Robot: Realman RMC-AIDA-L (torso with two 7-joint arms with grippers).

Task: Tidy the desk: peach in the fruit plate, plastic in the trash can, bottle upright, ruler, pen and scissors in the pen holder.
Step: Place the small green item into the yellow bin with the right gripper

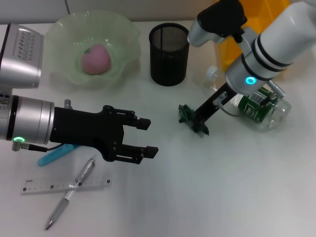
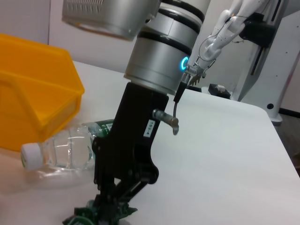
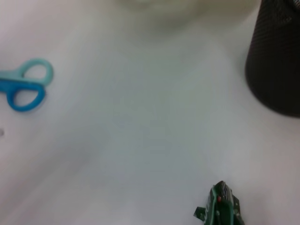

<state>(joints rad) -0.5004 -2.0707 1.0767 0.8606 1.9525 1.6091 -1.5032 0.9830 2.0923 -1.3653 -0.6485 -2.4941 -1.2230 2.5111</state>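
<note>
The crumpled green plastic [image 1: 186,114] is near the table's middle, with my right gripper [image 1: 198,124] shut on it; the left wrist view shows that gripper [image 2: 107,206] pinching the plastic [image 2: 77,217] at table level. The clear bottle [image 1: 264,111] lies on its side behind the right arm. A pink peach [image 1: 96,59] rests in the green fruit plate [image 1: 63,29]. The black mesh pen holder [image 1: 169,49] stands beside the plate. My left gripper [image 1: 148,137] hovers open and empty at the left. Below it lie the blue scissors [image 1: 53,156], ruler [image 1: 49,186] and pen [image 1: 71,191].
The yellow trash can [image 1: 259,15] stands at the back right, behind the right arm. It also shows in the left wrist view as a yellow trash can [image 2: 33,93] just beyond the lying bottle [image 2: 65,150]. The right wrist view shows the scissors [image 3: 23,86] and pen holder [image 3: 276,61].
</note>
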